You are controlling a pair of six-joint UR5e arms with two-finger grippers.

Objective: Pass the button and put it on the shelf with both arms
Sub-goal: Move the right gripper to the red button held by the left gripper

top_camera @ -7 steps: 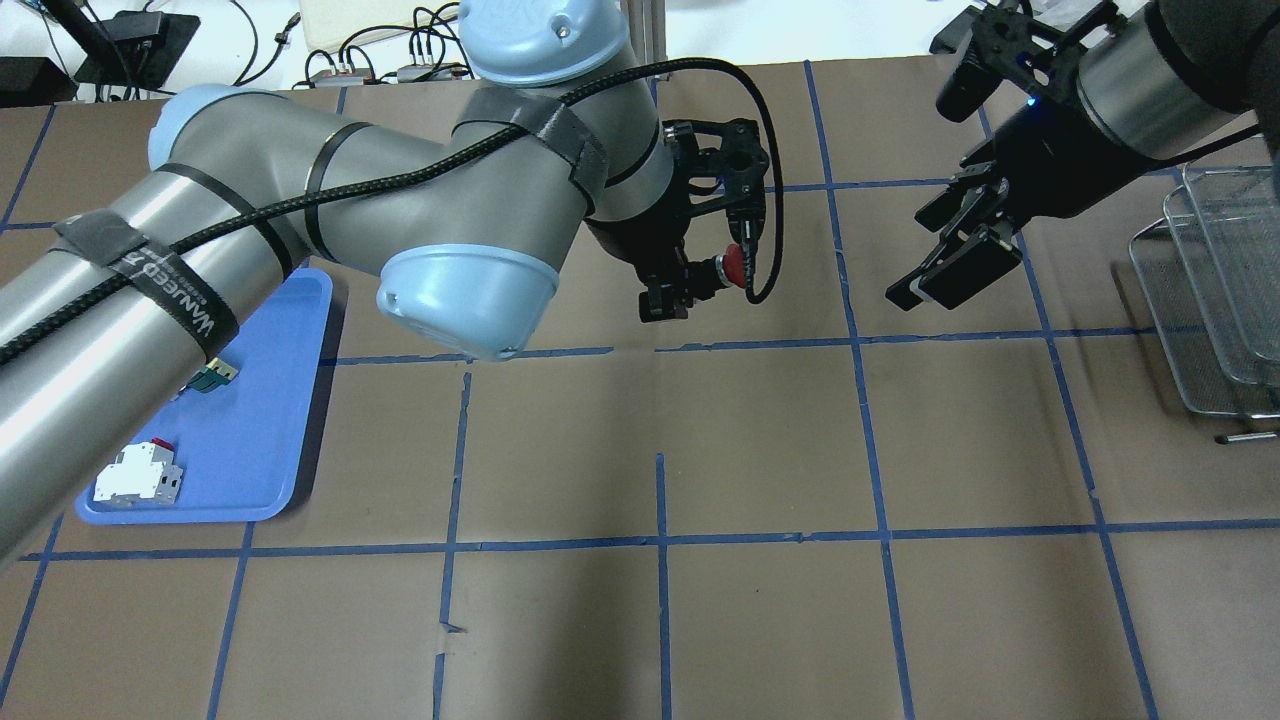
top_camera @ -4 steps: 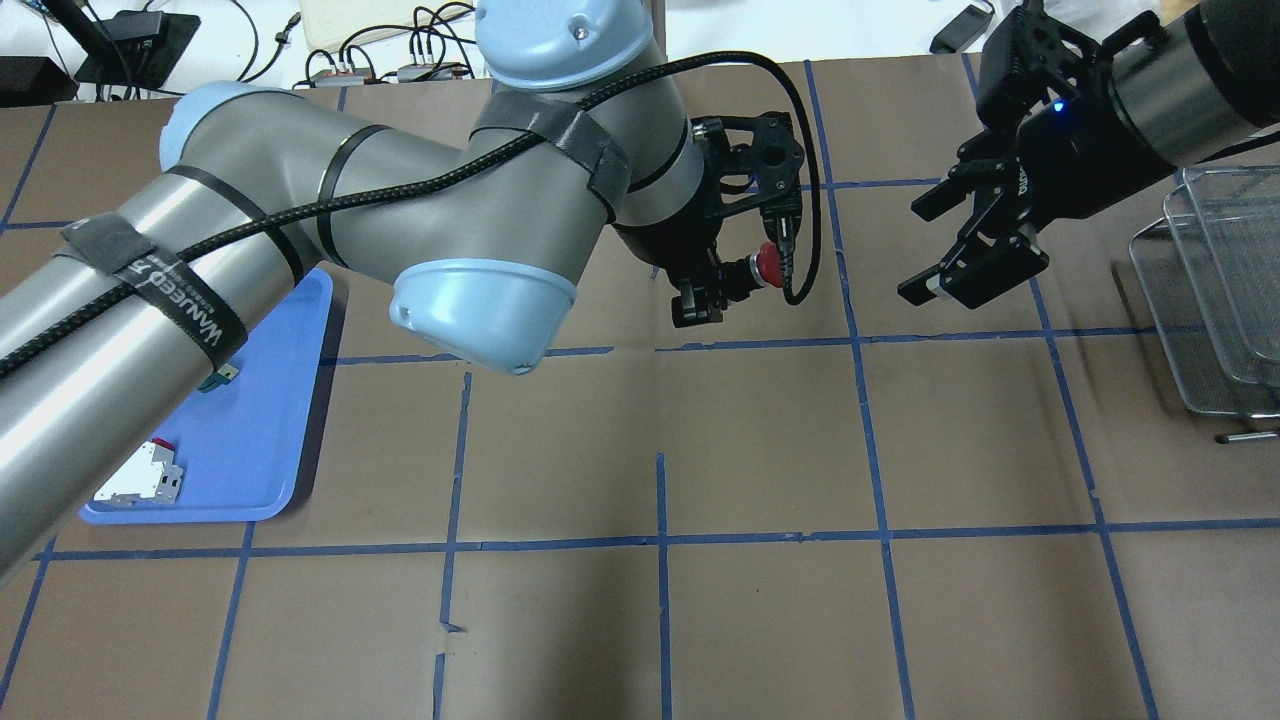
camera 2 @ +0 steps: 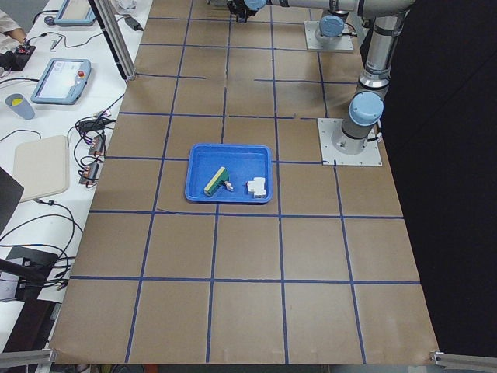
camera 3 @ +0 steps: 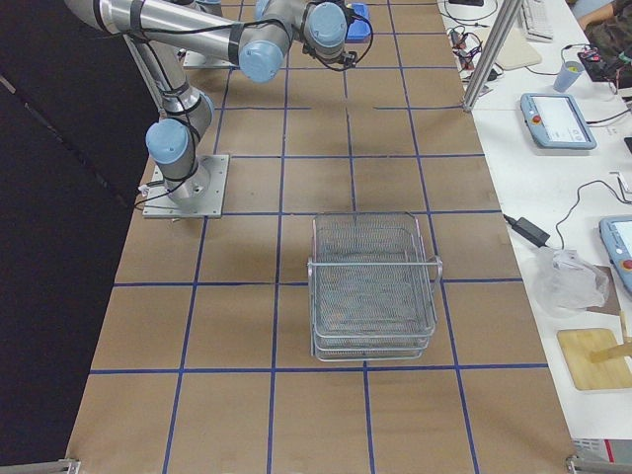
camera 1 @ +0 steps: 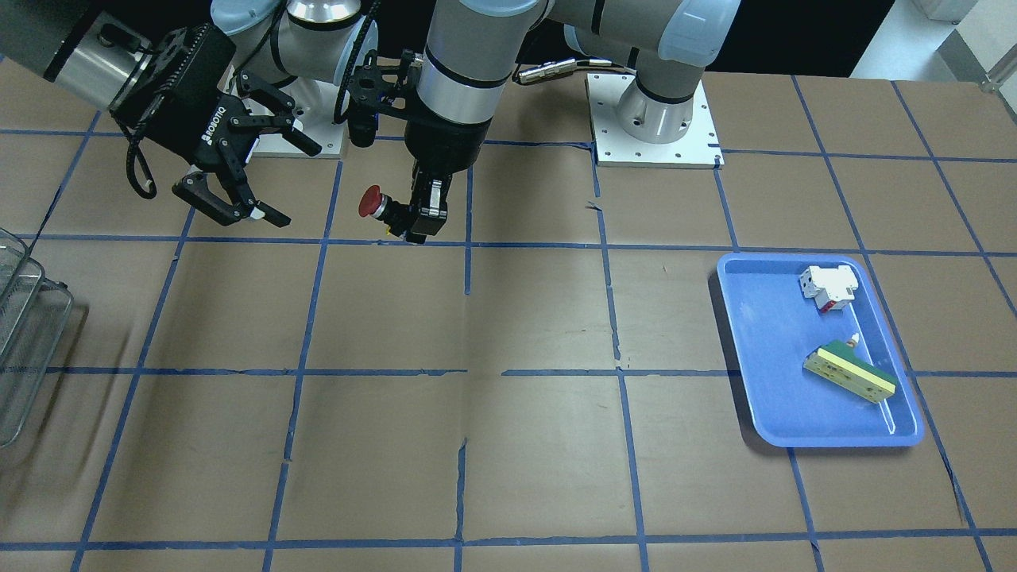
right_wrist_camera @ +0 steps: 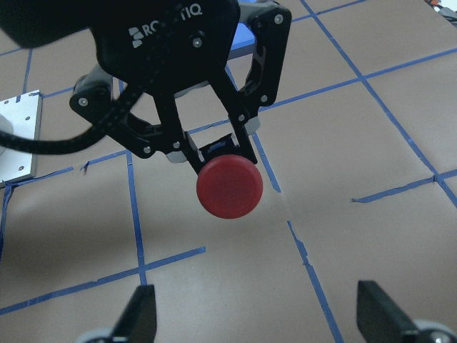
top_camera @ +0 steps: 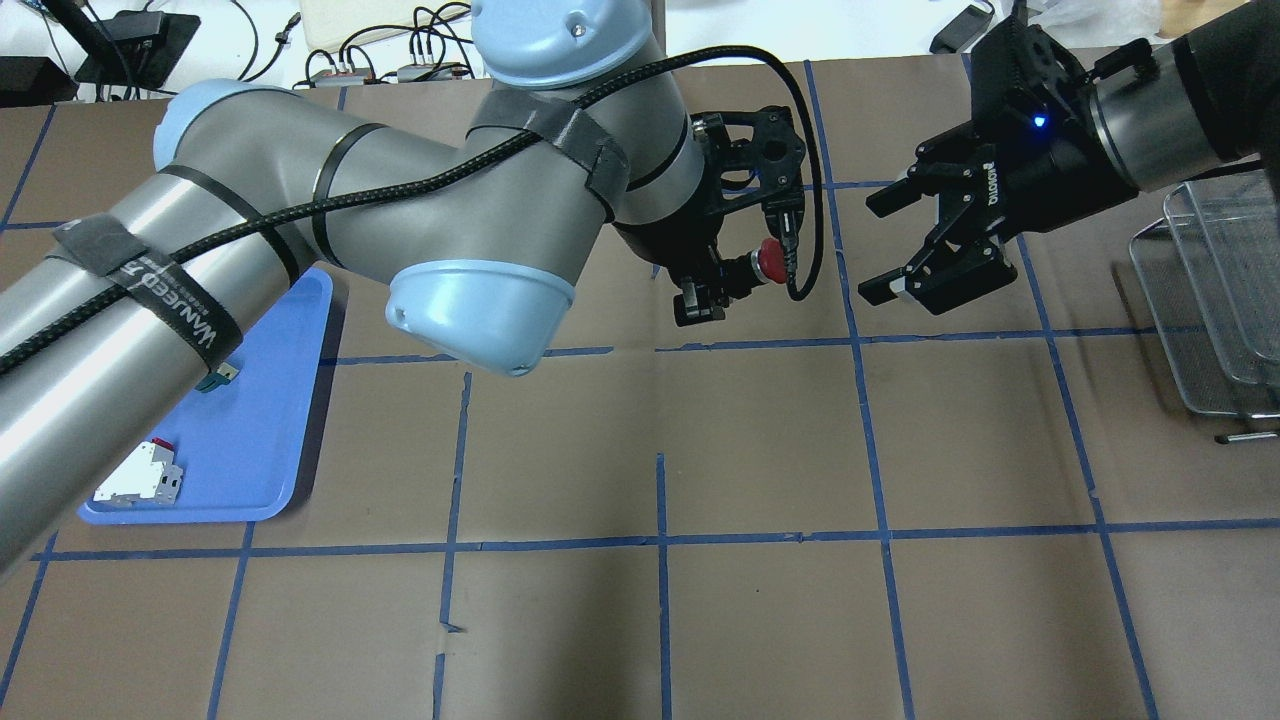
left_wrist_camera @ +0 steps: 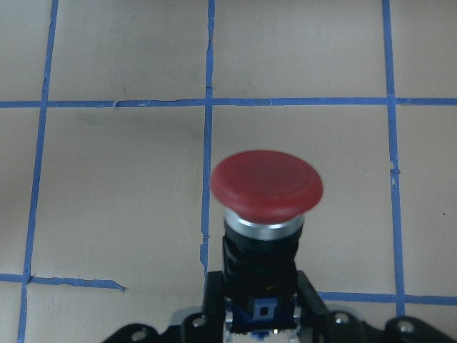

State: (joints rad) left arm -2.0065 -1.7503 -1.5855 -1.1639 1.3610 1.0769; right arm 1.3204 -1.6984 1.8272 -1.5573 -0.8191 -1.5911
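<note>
one button is hanging above the table, well apart from the shelf. the left gripper is pinching its black body, and its red cap is pointing sideways toward the right gripper. the right gripper is hovering near the cap with its fingers spread wide and is not touching it. in the right wrist view the cap is sitting beyond the two fingertips, slightly left of the middle between them.

risks: only the cap and a short ring of body are sticking out past the left fingers, so the right gripper is probably getting little to hold. closing on the domed cap could be squeezing the button out sideways. letting go on the left before the second grip is firm would be dropping it onto the table. an approach off the button's axis could be knocking the right fingers into the left ones, or into the cable looping just beside the cap.

hidden: overhead, the left arm is covering part of the tray, and the picture's right edge is cutting the shelf. both side views are showing the grippers too small to judge. how deep the body is sitting between the left fingers is hard to make out.
</note>
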